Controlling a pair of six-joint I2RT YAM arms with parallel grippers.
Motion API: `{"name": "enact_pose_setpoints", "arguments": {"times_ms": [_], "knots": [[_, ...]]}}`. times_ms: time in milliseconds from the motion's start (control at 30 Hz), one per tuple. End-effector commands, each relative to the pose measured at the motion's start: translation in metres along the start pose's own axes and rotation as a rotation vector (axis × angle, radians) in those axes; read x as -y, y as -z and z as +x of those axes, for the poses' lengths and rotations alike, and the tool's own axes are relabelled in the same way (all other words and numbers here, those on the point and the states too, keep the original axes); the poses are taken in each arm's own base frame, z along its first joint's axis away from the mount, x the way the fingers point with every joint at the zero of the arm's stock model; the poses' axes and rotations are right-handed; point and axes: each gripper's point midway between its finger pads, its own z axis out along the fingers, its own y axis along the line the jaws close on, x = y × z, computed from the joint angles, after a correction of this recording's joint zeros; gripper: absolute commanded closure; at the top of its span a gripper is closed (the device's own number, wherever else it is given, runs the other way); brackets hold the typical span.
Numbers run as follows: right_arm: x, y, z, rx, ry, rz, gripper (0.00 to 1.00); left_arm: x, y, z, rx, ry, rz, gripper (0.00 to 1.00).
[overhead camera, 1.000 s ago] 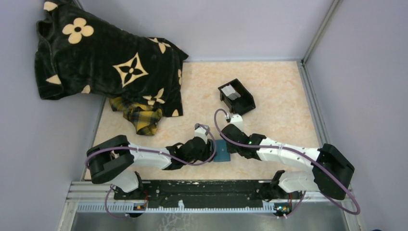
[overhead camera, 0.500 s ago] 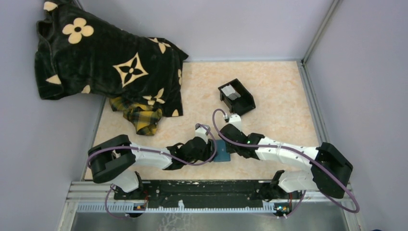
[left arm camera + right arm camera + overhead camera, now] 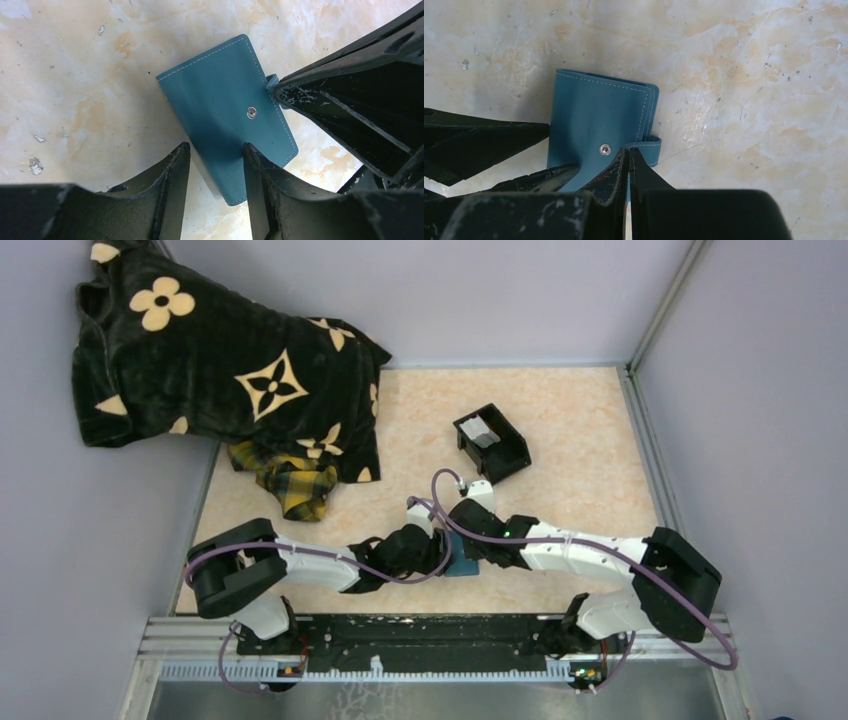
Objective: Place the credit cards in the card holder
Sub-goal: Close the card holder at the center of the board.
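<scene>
— So, any card [image 3: 480, 432] in the holder [image 3: 220, 105] yet?
— No. It lies shut on the table [image 3: 580, 440] (all is left to do). The card sits in the box [image 3: 515, 453]. Left gripper [image 3: 215, 150]: jaws apart over the holder. Right gripper [image 3: 628, 152]: pinched on its strap [image 3: 651, 145].

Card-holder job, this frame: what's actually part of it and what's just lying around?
Job:
- card holder, folded shut on the table
- pale credit card
- black box that the card sits in

Lying about:
- black flower-print blanket
- yellow plaid cloth
</scene>
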Motion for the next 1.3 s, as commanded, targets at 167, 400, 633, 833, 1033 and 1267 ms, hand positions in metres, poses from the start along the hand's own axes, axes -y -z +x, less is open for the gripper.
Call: {"name": "enact_pose_setpoints", "arguments": {"times_ms": [167,400,633,833,1033,1267], "knots": [[-0.026,0.003,-0.021,0.049,-0.005,-0.036,1.0,-0.009,-0.002,0.02,-0.05,0.0,-0.013,0.49],[-0.034,-0.001,-0.019,0.037,0.022,-0.022,1.0,-0.015,-0.002,0.027,-0.061,0.001,-0.02,0.5],[-0.035,-0.005,-0.014,0.026,0.035,0.006,1.0,-0.015,-0.001,0.03,-0.063,0.006,-0.013,0.51],[-0.024,-0.002,-0.012,0.029,0.053,0.062,1.0,-0.017,0.0,0.03,-0.059,0.008,-0.013,0.51],[-0.02,-0.001,-0.01,0.032,0.078,0.096,1.0,-0.017,0.0,0.031,-0.06,0.015,-0.013,0.51],[-0.028,-0.005,-0.004,0.016,0.099,0.088,1.0,-0.017,0.0,0.031,-0.058,0.02,-0.01,0.51]]}}
